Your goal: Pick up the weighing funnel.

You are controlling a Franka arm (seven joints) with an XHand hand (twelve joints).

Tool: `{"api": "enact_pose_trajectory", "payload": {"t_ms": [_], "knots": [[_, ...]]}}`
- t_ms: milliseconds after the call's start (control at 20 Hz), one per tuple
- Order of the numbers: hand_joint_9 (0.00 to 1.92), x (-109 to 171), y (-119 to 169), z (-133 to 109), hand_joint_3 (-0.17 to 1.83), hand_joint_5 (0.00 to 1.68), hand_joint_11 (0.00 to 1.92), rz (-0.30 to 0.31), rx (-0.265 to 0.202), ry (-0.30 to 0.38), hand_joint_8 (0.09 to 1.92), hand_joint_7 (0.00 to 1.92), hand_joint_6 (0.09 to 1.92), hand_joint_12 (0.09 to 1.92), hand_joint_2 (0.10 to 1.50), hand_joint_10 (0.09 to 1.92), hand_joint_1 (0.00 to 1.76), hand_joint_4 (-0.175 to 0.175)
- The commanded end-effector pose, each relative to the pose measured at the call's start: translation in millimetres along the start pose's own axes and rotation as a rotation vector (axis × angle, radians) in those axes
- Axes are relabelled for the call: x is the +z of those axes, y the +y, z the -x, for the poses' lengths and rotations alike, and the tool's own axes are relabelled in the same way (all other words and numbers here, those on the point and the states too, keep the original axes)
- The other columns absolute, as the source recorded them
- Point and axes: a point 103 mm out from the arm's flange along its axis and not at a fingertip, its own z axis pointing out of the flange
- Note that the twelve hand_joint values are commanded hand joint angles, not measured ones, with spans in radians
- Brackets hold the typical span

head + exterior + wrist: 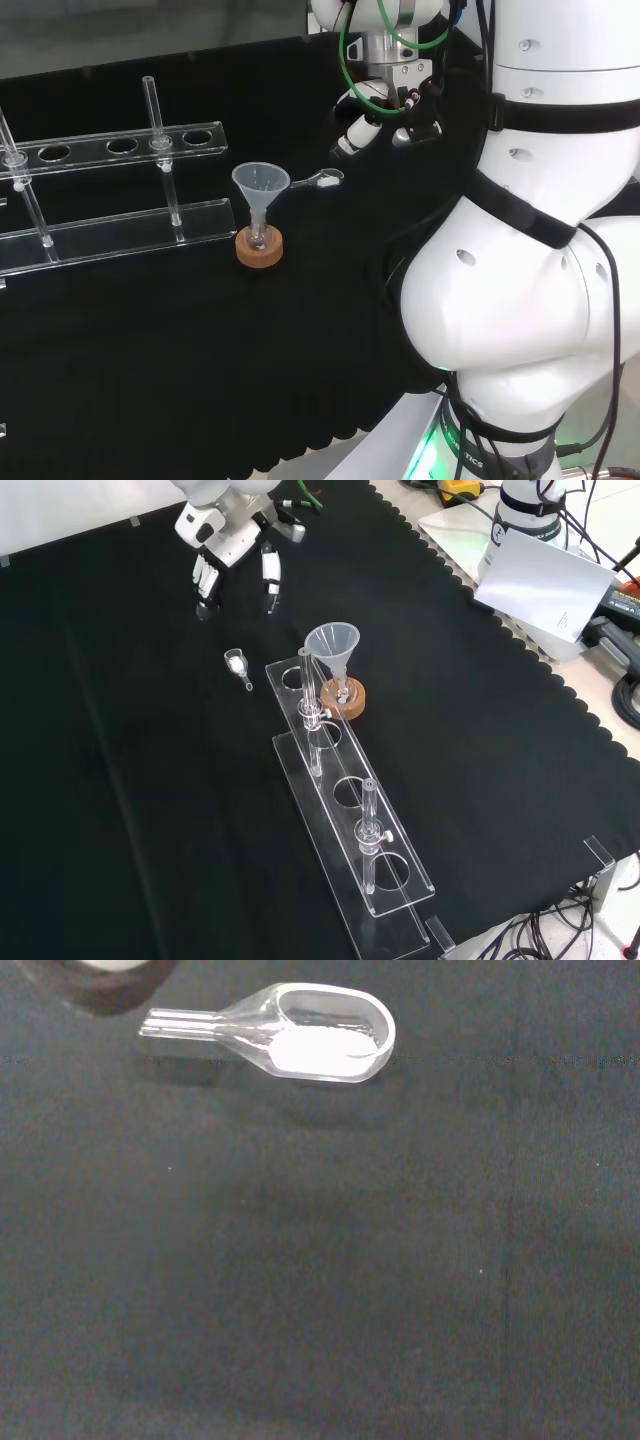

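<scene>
Going left to right in the head view: the clear rack [110,215] sits toward the left edge of the bench; then comes the funnel [261,184], standing in its little flask on a cork ring [260,251], roughly mid-bench; just right of its rim lies the weighing funnel [320,181], flat on the cloth [200,380], and the wrist view shows some white powder in its scoop; right of that, up off the cloth, hangs the hand [372,112], fingers fairly straight and pointing down, nothing in it, well clear of the scoop.

Key thing imo: the weighing funnel's long axis runs left-right here, stem toward the funnel, scoop end toward the hand; so the hand needs to come down and left; I'd guess pinch across the scoop's sides and keep it level, or the powder spills.
</scene>
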Motion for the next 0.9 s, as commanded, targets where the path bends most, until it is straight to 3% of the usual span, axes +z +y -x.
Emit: {"api": "enact_pose_trajectory", "payload": {"t_ms": [50,400,900], "knots": [[0.79,10,13,3,0.24,0.56,0.56,0.0,-0.018,-0.001,0.72,0.5,0.09,1.28,0.76,0.53,0.76,-0.019],[0.8,24,24,1,0.29,0.58,0.57,0.011,-0.022,0.005,0.71,0.47,0.11,1.27,0.74,0.52,0.79,-0.022],[0.81,35,38,2,0.45,0.6,0.57,-0.013,0.012,-0.008,0.72,0.48,0.2,1.27,0.67,0.51,0.82,-0.027]]}}
